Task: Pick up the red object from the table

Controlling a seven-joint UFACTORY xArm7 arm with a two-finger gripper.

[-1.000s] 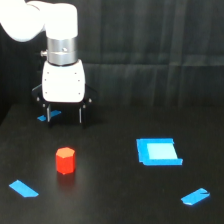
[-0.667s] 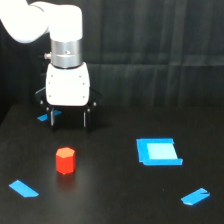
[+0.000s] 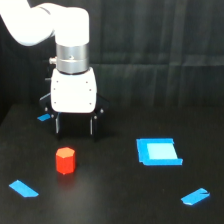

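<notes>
The arm (image 3: 30, 22) runs off the exterior view's top left edge.

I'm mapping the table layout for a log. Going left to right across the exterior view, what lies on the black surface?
Flat blue strip at the near left → small red-orange hexagonal block → flat blue square with a paler centre → flat blue strip at the near right.

One red block (image 3: 65, 160) stands on the table (image 3: 115, 200). One blue square (image 3: 158, 151) lies there too. I count three blue strips: one (image 3: 23, 188) at the near left, one (image 3: 195, 196) at the near right, and one (image 3: 44, 117) beside the arm. One arm, with one hand (image 3: 74, 131).
</notes>
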